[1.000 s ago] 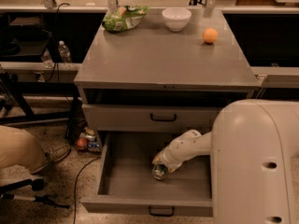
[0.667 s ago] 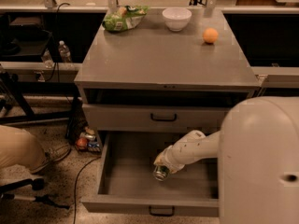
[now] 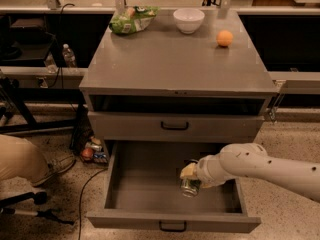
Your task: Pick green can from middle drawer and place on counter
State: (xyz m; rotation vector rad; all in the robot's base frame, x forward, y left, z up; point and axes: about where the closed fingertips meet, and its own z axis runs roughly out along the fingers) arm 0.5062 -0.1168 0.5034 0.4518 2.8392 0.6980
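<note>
The middle drawer (image 3: 145,184) is pulled open at the bottom of the cabinet, with its black handle on the front. My arm reaches in from the right. My gripper (image 3: 190,176) is inside the drawer, right of its middle, shut on the green can (image 3: 190,187). The can hangs tilted below the fingers, silver end towards the camera, and most of its green body is hidden by the gripper. I cannot tell whether it touches the drawer floor. The counter (image 3: 175,59) is the flat grey top of the cabinet, above and behind the gripper.
On the counter's far edge are a green-and-white snack bag (image 3: 131,19), a white bowl (image 3: 188,20) and an orange (image 3: 224,38). A closed drawer (image 3: 175,126) sits above the open one. A person's leg (image 3: 20,159) and floor clutter (image 3: 92,151) lie left.
My gripper and the can have shifted a little to the right inside the drawer. The bulky upper part of my arm has swung out of view to the right.
</note>
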